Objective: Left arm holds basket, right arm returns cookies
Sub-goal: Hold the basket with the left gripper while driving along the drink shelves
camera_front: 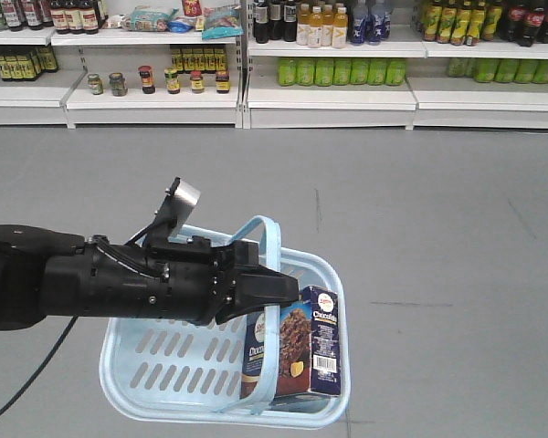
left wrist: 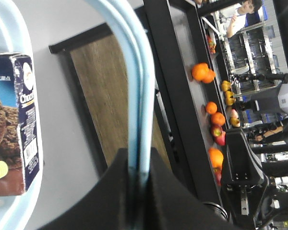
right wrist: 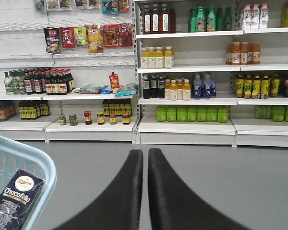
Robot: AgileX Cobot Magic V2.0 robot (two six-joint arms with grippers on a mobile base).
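The smooth, rigid black left arm [camera_front: 119, 283] filled the foreground, its wedge-shaped left gripper [camera_front: 276, 294] clamped on both thin hoop handles [camera_front: 275, 251] of the light blue, slotted plastic basket [camera_front: 164, 365]. The cookies [camera_front: 297, 351], a navy-and-brown cardboard box lettered "Chocofello", stood upright inside the basket at its end beyond the handles. The right gripper [right wrist: 145, 154] held nothing, its curved black fingers nearly together, facing white shelves [right wrist: 182, 127] of bottles.

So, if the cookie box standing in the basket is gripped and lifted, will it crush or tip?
The cookie box looks like thin cardboard, so probably light, and a hard squeeze may dent it. It stands upright and narrow, so a sideways push would likely tip it. The basket hangs from the left gripper, so it may swing.
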